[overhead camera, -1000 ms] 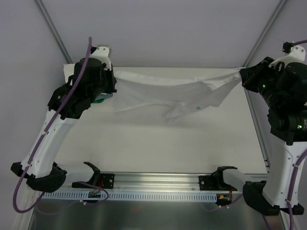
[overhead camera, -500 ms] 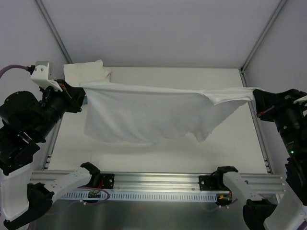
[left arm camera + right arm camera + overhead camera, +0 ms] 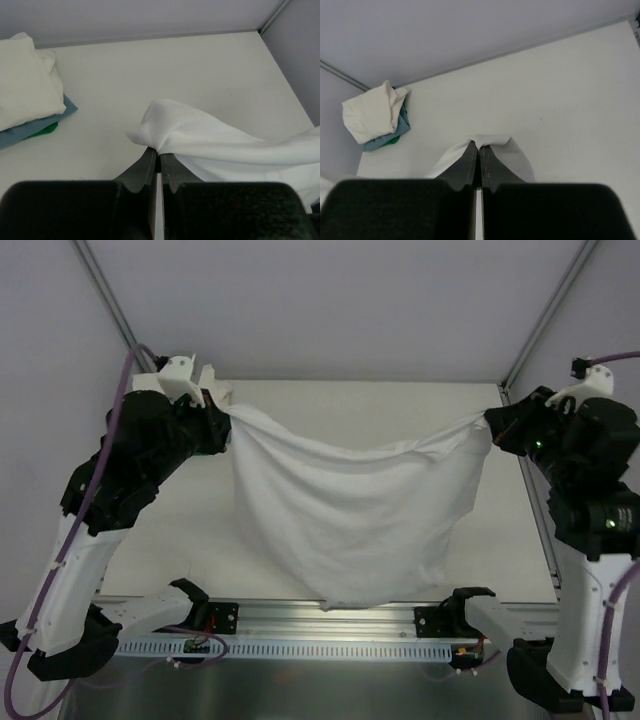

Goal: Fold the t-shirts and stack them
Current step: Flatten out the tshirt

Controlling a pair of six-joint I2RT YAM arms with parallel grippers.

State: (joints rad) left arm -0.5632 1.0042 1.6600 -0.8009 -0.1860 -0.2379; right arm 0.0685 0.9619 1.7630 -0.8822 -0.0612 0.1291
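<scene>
Top external: t-shirt (image 3: 350, 510) sags in mid-air, no longer pulled taut.
Left gripper (image 3: 222, 415) and right gripper (image 3: 492, 428) clench its corners by the far corners; its hem droops to the near edge, ready for laying flat.

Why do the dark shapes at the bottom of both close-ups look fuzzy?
Left wrist view: the black left gripper is near the lens, so its body blurs; the pinched white cloth t-shirt is sharp. Right wrist view: likewise the black right gripper. Top external view: soft even light, no glare.
</scene>
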